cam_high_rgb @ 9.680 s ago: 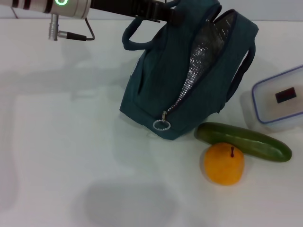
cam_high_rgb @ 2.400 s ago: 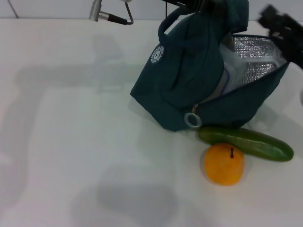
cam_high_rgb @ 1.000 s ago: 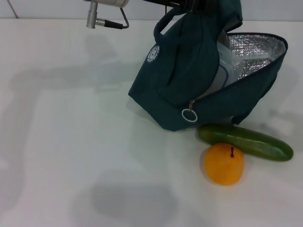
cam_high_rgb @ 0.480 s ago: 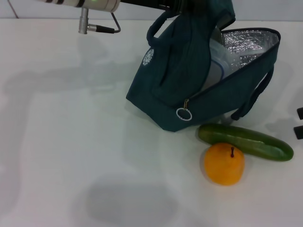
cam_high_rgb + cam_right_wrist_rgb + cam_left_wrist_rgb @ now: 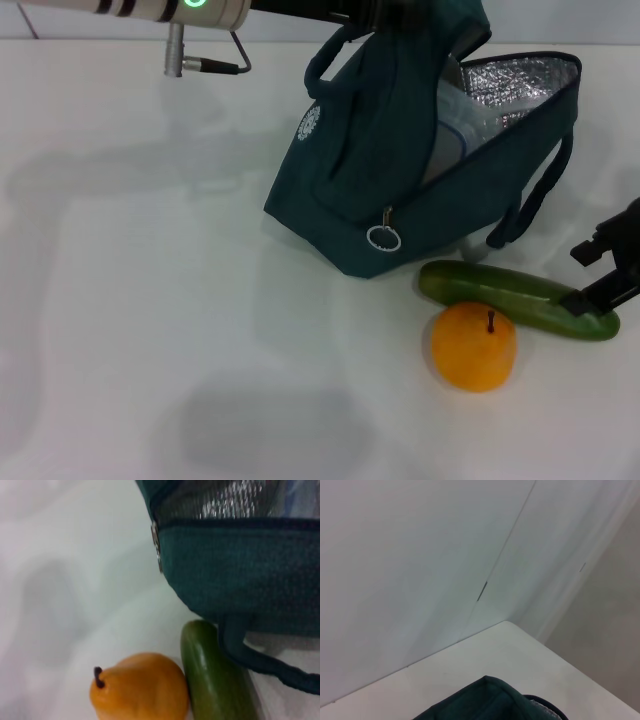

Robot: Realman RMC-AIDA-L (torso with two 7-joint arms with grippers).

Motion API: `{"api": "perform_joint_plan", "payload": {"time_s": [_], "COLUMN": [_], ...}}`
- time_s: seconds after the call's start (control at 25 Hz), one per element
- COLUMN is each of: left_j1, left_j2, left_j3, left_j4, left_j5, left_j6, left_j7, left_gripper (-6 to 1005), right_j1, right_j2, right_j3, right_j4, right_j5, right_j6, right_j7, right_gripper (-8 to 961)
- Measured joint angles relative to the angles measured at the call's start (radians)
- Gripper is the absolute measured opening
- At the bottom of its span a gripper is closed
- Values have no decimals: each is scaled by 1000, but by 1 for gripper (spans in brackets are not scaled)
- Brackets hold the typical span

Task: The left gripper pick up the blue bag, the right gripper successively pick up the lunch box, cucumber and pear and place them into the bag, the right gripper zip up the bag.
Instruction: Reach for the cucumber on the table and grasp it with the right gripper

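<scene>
White table (image 5: 150, 300), pale wall panels (image 5: 420, 555) behind corner.

Left tool (image 5: 385, 12) black, silver cylindrical wrist, green glowing ring, black bands, cabled plug; right tool (image 5: 608, 268) all-black, boxy links

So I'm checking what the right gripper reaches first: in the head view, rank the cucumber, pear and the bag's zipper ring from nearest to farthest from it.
From the right gripper, at the right edge:
1. Cucumber, right beside it, under its fingers.
2. Pear, in front of the cucumber, toward the robot.
3. Zipper ring, farther left on the blue bag.
</scene>
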Motion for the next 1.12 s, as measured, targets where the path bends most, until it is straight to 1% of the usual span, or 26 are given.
{"api": "perform_joint_plan", "payload": {"time_s": [0.08,0.2,0.32,0.4,0.48,0.64,0.84,1.12], "left_j1": [5,14,20,20,21,23,23,20], "left_j2": [0,2,3,2,0,1,3,3], "left_j3": [-1,-1,-7,-18,-25,-28,-28,-28], "left_j4": [0,0,0,0,0,-9,-10,-11], "left_j5": [0,0,0,0,0,0,0,0], "left_j6": [-4,-18,-25,-25,-25,-25,-25,-25], "left_j7": [0,0,5,14,20,25,26,28], "left_gripper": [53,53,54,54,54,53,53,54], "right_j1": [28,58,81,89,94,100,107,107], "right_j2": [17,29,31,33,35,42,47,47], "right_j3": [-4,-7,-15,-39,-85,-150,-183,-246], "right_j4": [-6,-9,-3,5,17,35,61,83], "right_j5": [-54,-99,-107,-108,-106,-101,-87,-74], "right_j6": [2,4,9,21,45,70,83,114], "right_j7": [8,13,14,16,20,31,35,49], "right_gripper": [742,739,736,734,732,728,723,716]}}
